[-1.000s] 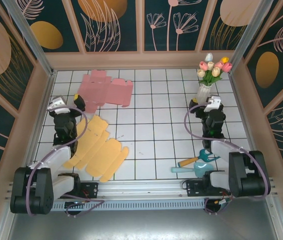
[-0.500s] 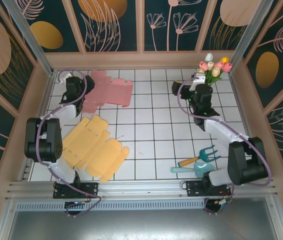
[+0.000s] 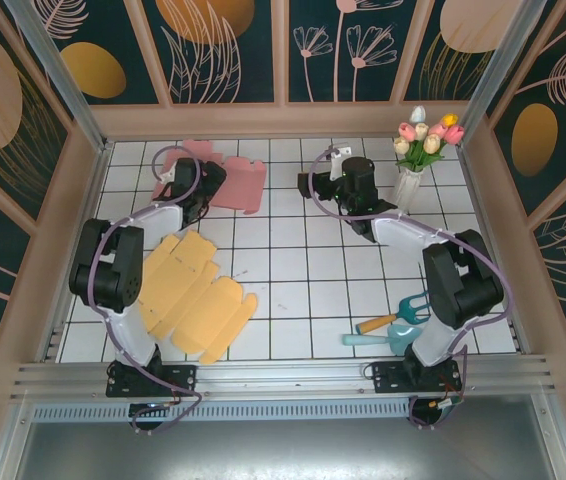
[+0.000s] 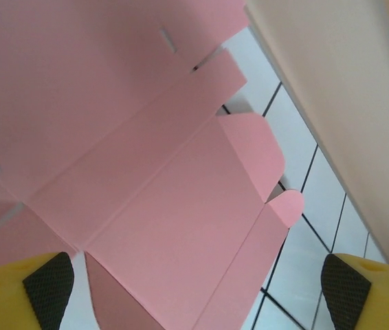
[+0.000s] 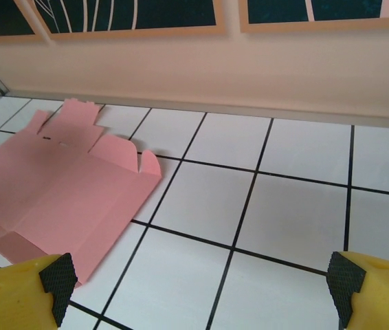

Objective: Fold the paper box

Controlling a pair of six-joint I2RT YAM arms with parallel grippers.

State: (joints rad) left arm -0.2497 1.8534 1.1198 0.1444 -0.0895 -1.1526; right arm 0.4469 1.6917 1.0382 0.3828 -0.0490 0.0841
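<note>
Tiled table (image 3: 303, 290), one pink blank (image 3: 238, 182), one yellow blank (image 3: 193, 295), left pincer (image 4: 198, 285) and right pincer (image 5: 201, 287) spread

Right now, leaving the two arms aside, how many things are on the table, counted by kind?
Flat paper box sheets: 2 (pink sheet, yellow sheet)
Garden hand tools: 2 (fork, trowel)
Vase of flowers: 1
Total: 5
</note>
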